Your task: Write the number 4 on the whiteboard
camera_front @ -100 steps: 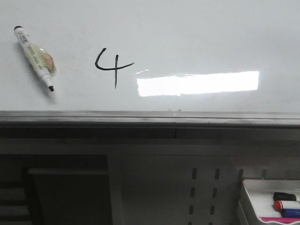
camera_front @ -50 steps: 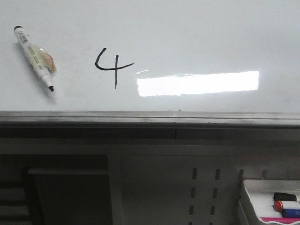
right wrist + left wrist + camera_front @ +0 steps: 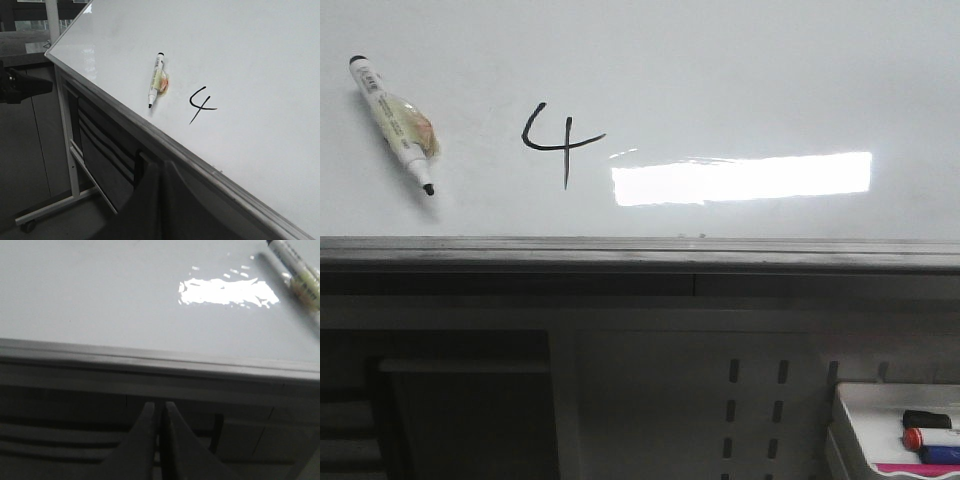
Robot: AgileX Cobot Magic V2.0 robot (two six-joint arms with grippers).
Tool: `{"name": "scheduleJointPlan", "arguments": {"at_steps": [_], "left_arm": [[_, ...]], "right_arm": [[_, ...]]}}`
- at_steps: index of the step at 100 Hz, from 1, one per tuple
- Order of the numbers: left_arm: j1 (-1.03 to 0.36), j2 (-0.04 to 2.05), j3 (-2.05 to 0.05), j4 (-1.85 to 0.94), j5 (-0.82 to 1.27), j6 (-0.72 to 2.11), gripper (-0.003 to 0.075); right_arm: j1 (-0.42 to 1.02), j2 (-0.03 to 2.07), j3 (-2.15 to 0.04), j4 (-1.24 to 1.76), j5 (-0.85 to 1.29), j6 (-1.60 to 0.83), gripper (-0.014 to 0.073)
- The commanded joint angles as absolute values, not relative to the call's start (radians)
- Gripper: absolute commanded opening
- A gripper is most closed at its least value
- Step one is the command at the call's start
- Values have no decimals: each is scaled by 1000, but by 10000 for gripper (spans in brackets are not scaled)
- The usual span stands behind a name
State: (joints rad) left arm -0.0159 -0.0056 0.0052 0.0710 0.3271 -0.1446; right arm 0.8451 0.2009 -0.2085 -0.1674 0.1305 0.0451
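Black ink forms the number 4 (image 3: 560, 143) on the whiteboard (image 3: 740, 70), to the right of a marker (image 3: 395, 122) lying uncapped on this surface, while the left gripper (image 3: 160, 440) and right gripper (image 3: 160, 200) have fingers closed together, holding nothing.

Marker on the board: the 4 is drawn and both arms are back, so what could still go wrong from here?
The marker lies uncapped on the whiteboard, tip bare; it may dry out or streak the board if nudged. It lies left of the number 4, so a careless pickup could smear the ink. Both grippers, left and right, are shut below the rail and must open first.
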Motion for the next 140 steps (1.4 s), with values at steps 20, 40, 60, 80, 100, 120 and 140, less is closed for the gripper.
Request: {"name": "scheduleJointPlan", "arguments": {"at_steps": [20, 40, 60, 80, 100, 120, 140], "left_arm": [[-13, -30, 39, 62, 303, -146, -20], [-13, -30, 39, 62, 303, -146, -20], [-13, -30, 39, 62, 303, -146, -20], [-13, -30, 39, 62, 303, -146, -20], [-13, -30, 39, 62, 303, -146, -20], [-13, -30, 39, 62, 303, -146, -20], [-13, -30, 39, 62, 303, -146, -20]], "right_arm": [[839, 209, -232, -181, 46, 43, -64], [839, 209, -232, -181, 46, 43, -64], [839, 209, -232, -181, 46, 43, -64], [839, 209, -232, -189, 46, 41, -64], [839, 209, -232, -189, 0, 41, -64], [715, 209, -232, -189, -6, 41, -64], [405, 209, -231, -189, 0, 41, -64]]}}
